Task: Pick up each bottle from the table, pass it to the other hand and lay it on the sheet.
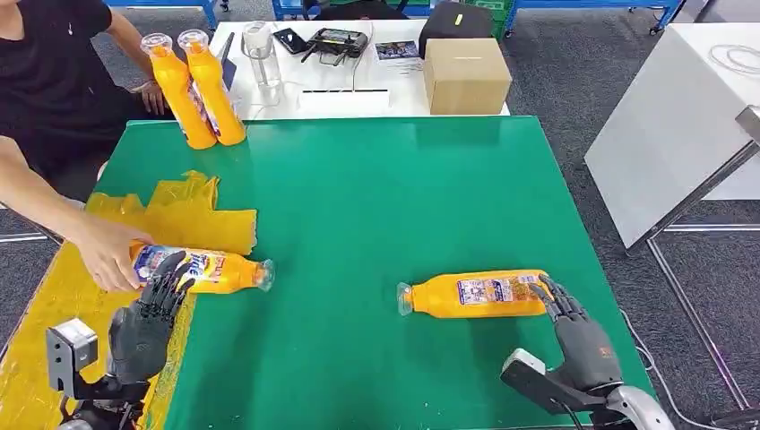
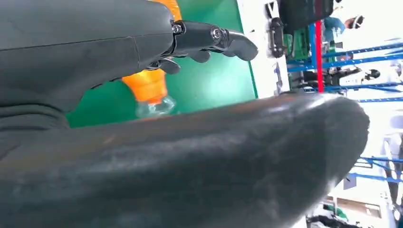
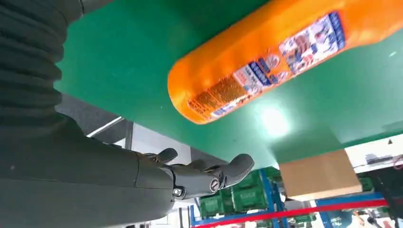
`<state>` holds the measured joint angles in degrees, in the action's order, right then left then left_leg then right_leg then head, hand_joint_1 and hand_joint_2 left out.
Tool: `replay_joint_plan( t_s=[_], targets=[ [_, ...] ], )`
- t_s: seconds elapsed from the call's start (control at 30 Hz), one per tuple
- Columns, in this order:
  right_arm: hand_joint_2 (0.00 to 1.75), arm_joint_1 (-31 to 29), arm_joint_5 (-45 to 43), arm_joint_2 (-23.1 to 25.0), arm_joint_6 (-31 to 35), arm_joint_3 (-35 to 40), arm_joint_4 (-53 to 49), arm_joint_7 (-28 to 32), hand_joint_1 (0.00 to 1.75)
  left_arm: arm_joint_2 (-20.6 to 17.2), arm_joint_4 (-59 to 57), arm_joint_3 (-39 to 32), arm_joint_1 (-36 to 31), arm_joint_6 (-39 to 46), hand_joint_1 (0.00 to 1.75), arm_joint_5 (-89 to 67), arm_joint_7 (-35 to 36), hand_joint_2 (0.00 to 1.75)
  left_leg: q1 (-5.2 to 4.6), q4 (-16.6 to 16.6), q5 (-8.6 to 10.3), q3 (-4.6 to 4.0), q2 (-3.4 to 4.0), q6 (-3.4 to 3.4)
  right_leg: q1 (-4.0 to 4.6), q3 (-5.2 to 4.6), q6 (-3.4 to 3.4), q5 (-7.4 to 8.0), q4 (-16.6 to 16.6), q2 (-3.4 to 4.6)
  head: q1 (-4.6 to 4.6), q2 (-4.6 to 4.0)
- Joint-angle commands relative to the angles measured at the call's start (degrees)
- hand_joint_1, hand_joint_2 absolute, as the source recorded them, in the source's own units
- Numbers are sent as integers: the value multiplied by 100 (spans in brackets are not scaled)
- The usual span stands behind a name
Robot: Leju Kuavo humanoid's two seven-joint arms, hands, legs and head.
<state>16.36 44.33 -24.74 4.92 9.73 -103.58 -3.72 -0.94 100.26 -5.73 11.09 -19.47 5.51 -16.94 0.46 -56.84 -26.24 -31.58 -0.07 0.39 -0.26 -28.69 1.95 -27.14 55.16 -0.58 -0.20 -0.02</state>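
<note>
We see two dark grey hands, the left hand (image 1: 152,309) and the right hand (image 1: 578,331), each with jointed black fingers (image 2: 223,40) pinned by small silver screws. Ribbed grey covers sheathe the wrists, silver-grey camera blocks sit behind them, and the thumbs are thick, smooth and matte

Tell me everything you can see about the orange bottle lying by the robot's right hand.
The orange bottle lies on its side on the green table, clear cap end pointing toward the robot's left. It looks like glossy plastic with a blue, white and red label. The right hand is at its base; whether the fingers touch it is unclear.
</note>
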Motion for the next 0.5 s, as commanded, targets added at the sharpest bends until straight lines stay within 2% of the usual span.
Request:
replay_joint_plan(
  t_s=[0.03,0.17,0.5],
  targets=[
    [175,-526,90,257,-82,-70,755,-39,0,4,-162,171,-176,33,0,27,41,0,4,7,1,8,-3,0,4,11,-3,4,-11,1,0,0],
    [175,-1022,144,378,-246,20,1213,-2,0,-25,-209,221,-259,27,0,81,69,0,4,8,1,7,12,-1,5,11,-2,8,-11,15,0,0],
    [175,-1398,299,535,-429,359,1715,-10,0,-64,-272,253,-328,24,0,168,107,0,5,10,1,11,16,-1,6,14,-3,8,-14,18,0,0]
  ],
)
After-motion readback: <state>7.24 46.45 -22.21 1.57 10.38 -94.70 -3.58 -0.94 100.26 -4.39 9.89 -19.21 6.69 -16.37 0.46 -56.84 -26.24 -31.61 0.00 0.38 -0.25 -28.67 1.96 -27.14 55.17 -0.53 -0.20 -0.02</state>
